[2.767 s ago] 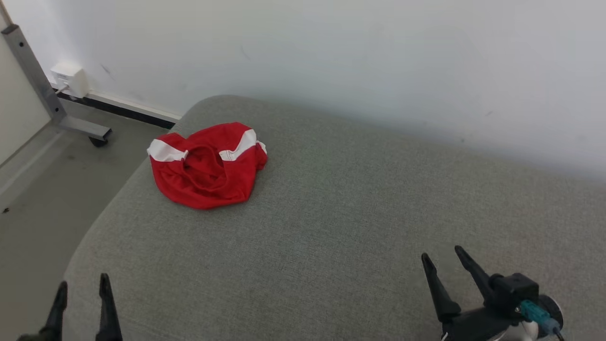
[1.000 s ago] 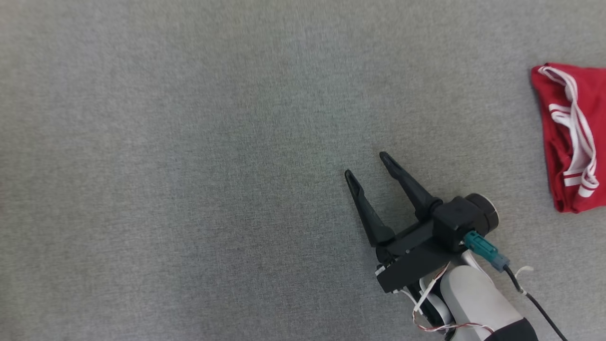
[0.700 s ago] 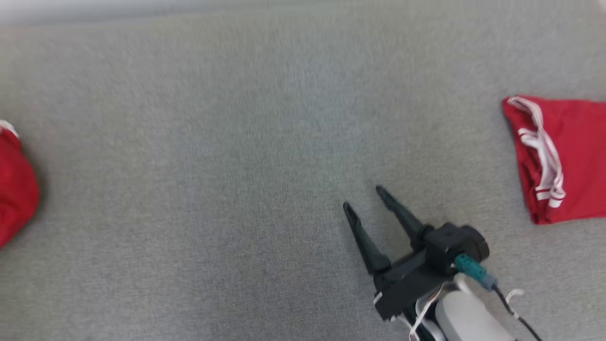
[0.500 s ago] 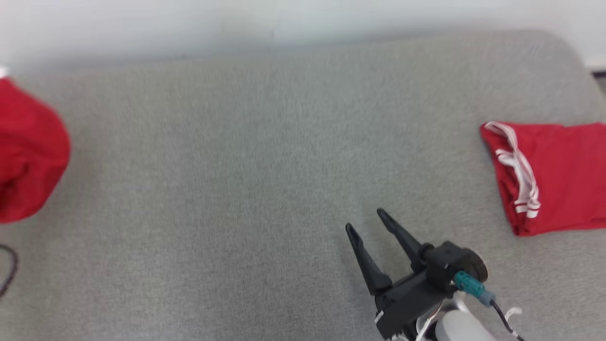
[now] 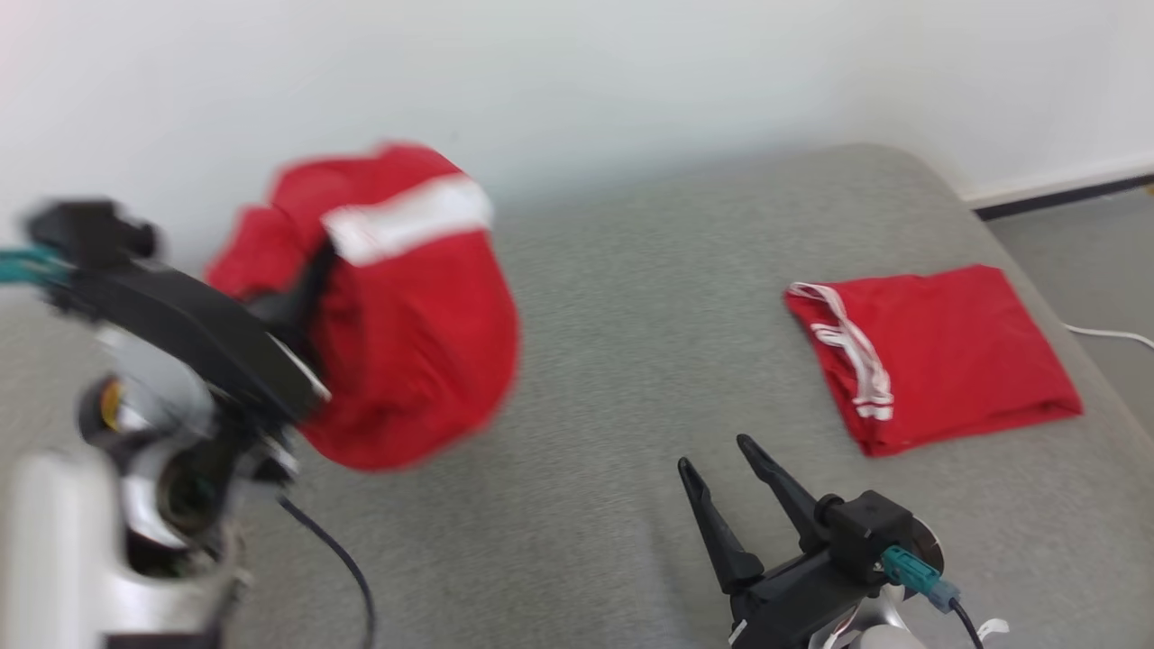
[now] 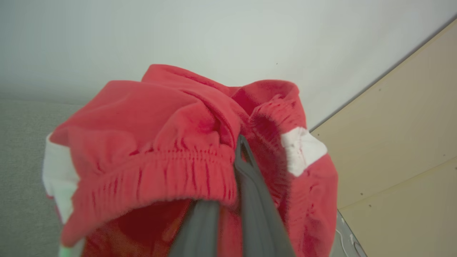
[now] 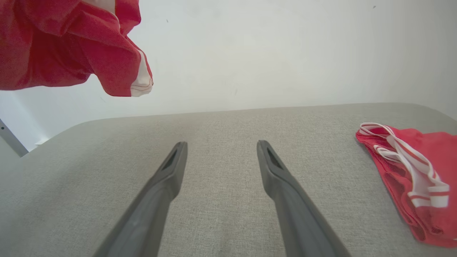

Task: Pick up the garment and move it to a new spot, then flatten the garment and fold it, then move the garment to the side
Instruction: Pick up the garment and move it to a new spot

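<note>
The garment is a bunched red pair of shorts with white bands, hanging in the air over the left part of the grey cushion. My left gripper is shut on its elastic waistband, and the cloth drapes over the fingers. In the right wrist view the garment hangs at the upper left, clear of the cushion. My right gripper stands open low over the cushion's front, nothing between its fingers.
A second red garment, folded flat with white striped trim, lies on the cushion's right end. A white wall runs behind. Floor and a white cable lie past the right edge. A beige panel stands beyond the left gripper.
The head camera has tilted up and swung about. The left gripper has come into view carrying the red garment up and rightward. The right gripper stays open, low over the cushion.
</note>
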Controlling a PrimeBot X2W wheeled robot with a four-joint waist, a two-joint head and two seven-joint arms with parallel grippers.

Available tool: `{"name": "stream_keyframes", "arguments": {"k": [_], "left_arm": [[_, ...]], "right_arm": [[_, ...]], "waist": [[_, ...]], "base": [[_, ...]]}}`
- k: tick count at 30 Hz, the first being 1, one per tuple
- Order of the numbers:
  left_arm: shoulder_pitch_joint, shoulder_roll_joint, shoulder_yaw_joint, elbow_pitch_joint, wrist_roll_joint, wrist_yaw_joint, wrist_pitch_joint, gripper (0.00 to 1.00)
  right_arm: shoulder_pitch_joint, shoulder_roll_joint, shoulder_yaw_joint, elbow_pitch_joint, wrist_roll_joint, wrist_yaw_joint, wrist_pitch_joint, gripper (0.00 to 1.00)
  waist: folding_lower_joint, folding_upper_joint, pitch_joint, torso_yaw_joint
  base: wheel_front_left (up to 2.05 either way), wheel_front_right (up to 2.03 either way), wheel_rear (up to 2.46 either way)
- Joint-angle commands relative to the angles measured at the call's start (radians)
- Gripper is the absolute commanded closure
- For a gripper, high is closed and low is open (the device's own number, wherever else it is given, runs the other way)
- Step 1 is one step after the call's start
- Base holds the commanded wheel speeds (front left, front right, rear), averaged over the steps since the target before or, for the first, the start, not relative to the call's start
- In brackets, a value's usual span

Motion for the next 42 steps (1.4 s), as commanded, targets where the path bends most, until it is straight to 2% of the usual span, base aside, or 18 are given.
{"name": "stream_keyframes", "arguments": {"k": [1,6,12,15,16,17,18,23,29,36,42], "left_arm": [[0.045,0.0,-0.037,-0.006,0.055,-0.01,-0.02,1.0],[0.133,-0.041,-0.158,0.086,0.153,-0.021,-0.115,1.0],[0.183,-0.043,-0.283,0.284,0.285,-0.034,-0.22,1.0],[0.163,-0.035,-0.313,0.379,0.346,-0.043,-0.308,1.0],[0.156,-0.035,-0.322,0.406,0.361,-0.041,-0.341,0.67],[0.149,-0.032,-0.333,0.433,0.382,-0.046,-0.374,0.13],[0.145,-0.033,-0.335,0.463,0.396,-0.037,-0.4,0.0],[0.142,-0.05,-0.331,0.526,0.404,-0.033,-0.572,0.0],[0.215,-0.068,-0.305,0.48,0.348,-0.047,-0.817,0.0],[0.324,-0.069,-0.283,0.443,0.324,-0.036,-0.923,0.0],[0.418,-0.046,-0.259,0.402,0.302,-0.028,-0.95,0.0]], "right_arm": [[0.006,-0.006,-0.007,-0.011,-0.008,-0.002,0.005,0.0],[0.008,-0.011,-0.022,-0.04,-0.015,-0.002,0.022,0.0],[0.026,-0.008,-0.051,-0.059,-0.02,-0.002,0.031,0.0],[0.038,-0.002,-0.055,-0.067,-0.022,-0.002,0.031,0.0],[0.043,-0.001,-0.06,-0.069,-0.022,-0.002,0.031,0.0],[0.046,0.001,-0.063,-0.069,-0.022,-0.002,0.031,0.0],[0.048,0.003,-0.067,-0.069,-0.023,-0.002,0.031,0.0],[0.068,0.007,-0.081,-0.071,-0.021,-0.002,0.037,0.0],[0.106,0.009,-0.135,-0.08,-0.016,-0.002,0.036,0.0],[0.154,0.014,-0.199,-0.092,-0.029,-0.002,0.04,0.0],[0.19,0.012,-0.245,-0.112,-0.039,-0.002,0.053,0.0]], "waist": [[0.0002,0.0001,-0.018,-0.082],[0.0002,0.0001,0.008,-0.136],[0.0002,0.0001,0.04,-0.162],[0.0002,0.0001,0.046,-0.165],[0.0002,0.0001,0.047,-0.161],[0.0002,0.0001,0.046,-0.159],[0.0002,0.0001,0.045,-0.154],[0.0002,0.0001,0.025,-0.116],[0.0002,0.0001,-0.014,-0.043],[0.0002,0.0001,-0.051,0.036],[0.0002,0.0001,-0.078,0.089]], "base": [[0.0,0.0,0.0],[0.0,0.0,0.0],[0.0,0.0,0.0],[0.0,0.0,0.0],[0.0,0.0,0.0],[0.0,0.0,0.0],[0.0,0.0,0.0],[0.0,0.0,0.0],[0.0,0.0,0.0],[0.0,0.0,0.0],[0.0,0.0,0.0]]}}
